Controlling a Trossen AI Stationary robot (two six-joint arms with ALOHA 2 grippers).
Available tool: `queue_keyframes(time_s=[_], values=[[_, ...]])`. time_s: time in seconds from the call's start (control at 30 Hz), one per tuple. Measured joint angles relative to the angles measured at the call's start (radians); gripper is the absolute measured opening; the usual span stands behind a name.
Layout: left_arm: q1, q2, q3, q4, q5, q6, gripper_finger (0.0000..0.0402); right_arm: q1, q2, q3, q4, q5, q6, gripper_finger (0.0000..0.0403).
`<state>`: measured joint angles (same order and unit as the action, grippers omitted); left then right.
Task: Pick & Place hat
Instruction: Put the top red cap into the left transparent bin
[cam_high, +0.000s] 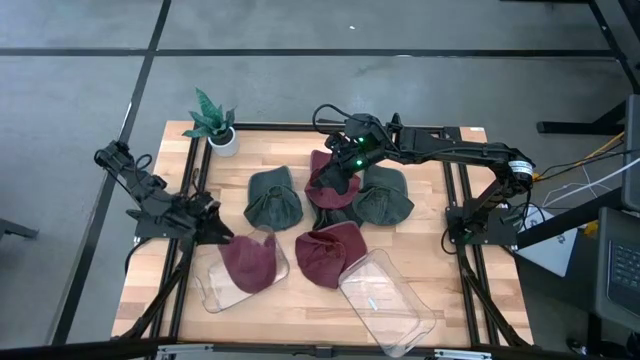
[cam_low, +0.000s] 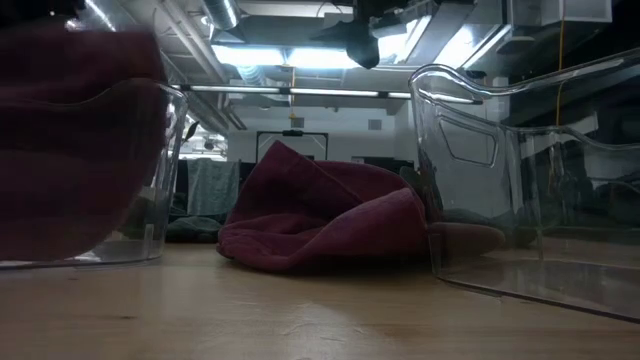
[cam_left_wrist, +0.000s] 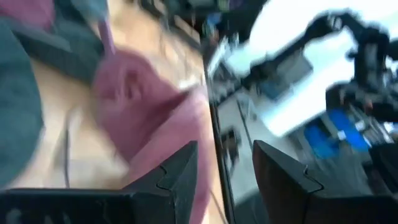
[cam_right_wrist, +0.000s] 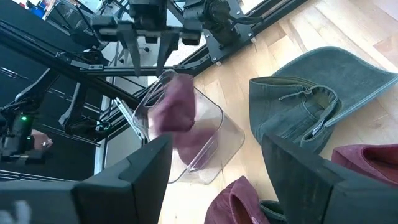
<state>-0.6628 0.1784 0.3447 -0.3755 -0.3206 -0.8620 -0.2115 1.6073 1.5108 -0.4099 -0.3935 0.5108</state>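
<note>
Maroon cloth was what mattered: we saw one maroon hat falling into the left clear bin, just beside the left gripper, whose fingers stood apart with nothing between them. We judged that hat already let go. The right gripper hung over the cluster at the table's centre, its jaws spread wide and empty in its wrist view. Directly under it lay another maroon hat, with a green hat just on its outer side and a second green hat toward the left arm. A third maroon hat lay nearer the front edge, touching the empty right bin. We took the right arm as the nearer one, its target straight below and the bin toward the front.
</note>
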Motion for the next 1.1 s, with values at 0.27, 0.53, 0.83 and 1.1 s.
queue_keyframes(time_s=[0.27,0.53,0.83,1.1], values=[[0.000,0.021,0.000,0.066,-0.138,0.173,0.0147,0.000,0.000,0.000,0.000,0.000,-0.023,0.0248],[0.021,0.143,0.000,0.162,-0.141,0.173,0.0147,0.000,0.000,0.000,-0.002,0.001,-0.025,0.0248],[0.152,0.253,0.000,0.466,-0.112,0.288,0.0147,0.010,0.000,0.000,-0.022,0.001,0.028,0.0248],[0.298,0.392,0.106,0.470,0.017,0.330,0.0147,0.088,-0.002,0.000,-0.112,0.004,-0.022,0.0248]])
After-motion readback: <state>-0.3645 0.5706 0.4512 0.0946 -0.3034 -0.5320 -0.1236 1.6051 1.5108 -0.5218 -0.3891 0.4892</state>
